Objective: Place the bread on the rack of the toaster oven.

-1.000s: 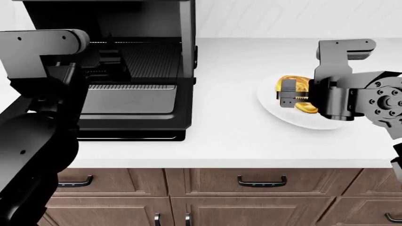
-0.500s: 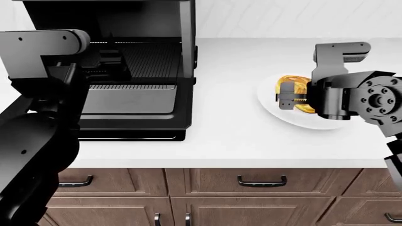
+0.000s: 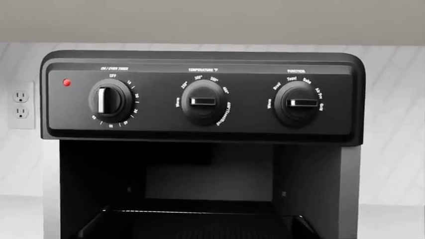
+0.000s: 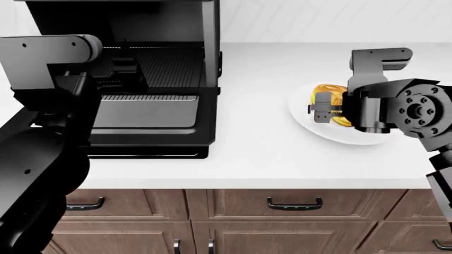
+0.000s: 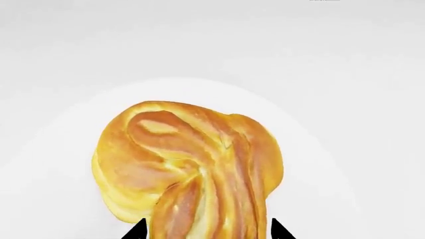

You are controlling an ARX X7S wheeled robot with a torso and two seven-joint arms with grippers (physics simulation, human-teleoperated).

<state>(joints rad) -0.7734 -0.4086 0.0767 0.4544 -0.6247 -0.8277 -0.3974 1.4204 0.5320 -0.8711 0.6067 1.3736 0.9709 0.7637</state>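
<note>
On the white plate (image 4: pixel 310 124) at the right of the counter (image 4: pixel 261 153), the bread (image 4: pixel 332 100) sits with my right gripper (image 4: pixel 326 112) drawn in around it. Over the last second the wrist has rolled and crept a little left and farther across the plate, so the gripper body now hides more of the roll in the head view than it did. In the right wrist view two dark fingertips (image 5: pixel 137 232) show either side of the near end of the bread (image 5: pixel 189 169), close against it; the jaws stand about as wide as the roll. Whether they actually press on it I cannot tell, and the bread does not look lifted off the plate (image 5: pixel 59 149).

I judge the grasp is being set, not yet made. Next I need a firm close on that lumpy, glossy shape, which could slip or roll.

Far left, the toaster oven (image 4: pixel 141 74) stands with its door (image 4: pixel 145 114) dropped open and the rack (image 4: pixel 166 66) exposed inside, well apart from the plate. My left arm (image 4: pixel 42 106) hangs in front of the oven; its camera looks at the control panel (image 3: pixel 199 97) and the cavity, but the left gripper itself is not in view
</note>
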